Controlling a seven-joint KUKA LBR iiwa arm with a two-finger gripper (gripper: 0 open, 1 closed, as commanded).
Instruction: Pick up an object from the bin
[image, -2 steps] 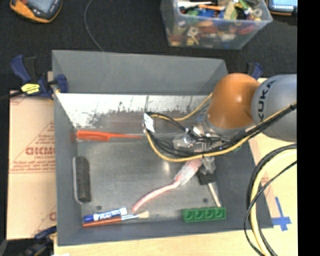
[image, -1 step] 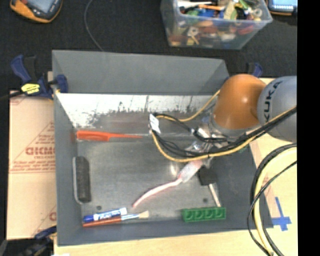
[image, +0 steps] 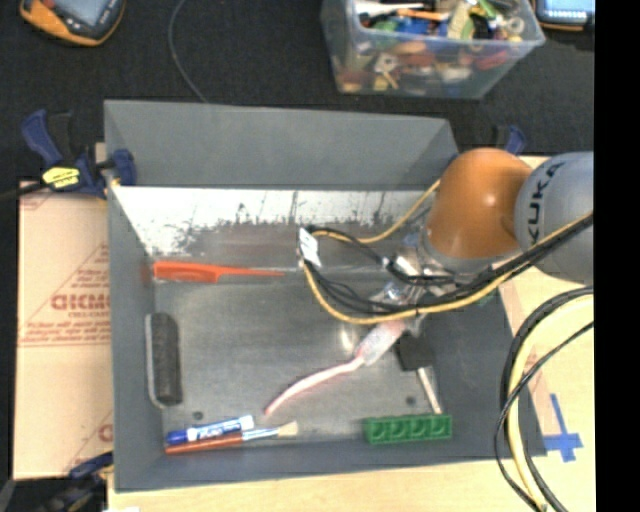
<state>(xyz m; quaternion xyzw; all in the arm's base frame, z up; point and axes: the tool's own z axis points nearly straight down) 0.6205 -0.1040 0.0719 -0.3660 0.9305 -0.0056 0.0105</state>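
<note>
The arm (image: 560, 215) reaches in from the right, its orange cover (image: 475, 205) over the far right part of the bin (image: 250, 335). Yellow and black cables (image: 335, 285) loop out from under the cover toward the middle.

The gripper (image: 403, 345) sits low in the right half of the bin, right at the wider end of a long, curved pink and white toothbrush (image: 325, 380). The toothbrush runs from there toward the near left, and its thin end lies on the floor near the middle. I cannot tell whether the gripper is apart, together, or clamped on the toothbrush.

An orange comb (image: 215, 270) lies along the far wall on the left. A dark grey block (image: 165, 358) lies against the left wall. A blue and white marker and a reddish-brown paintbrush lie along the near wall on the left. A green brick (image: 407, 429) rests against the near wall on the right, near the gripper but apart from it.
</note>
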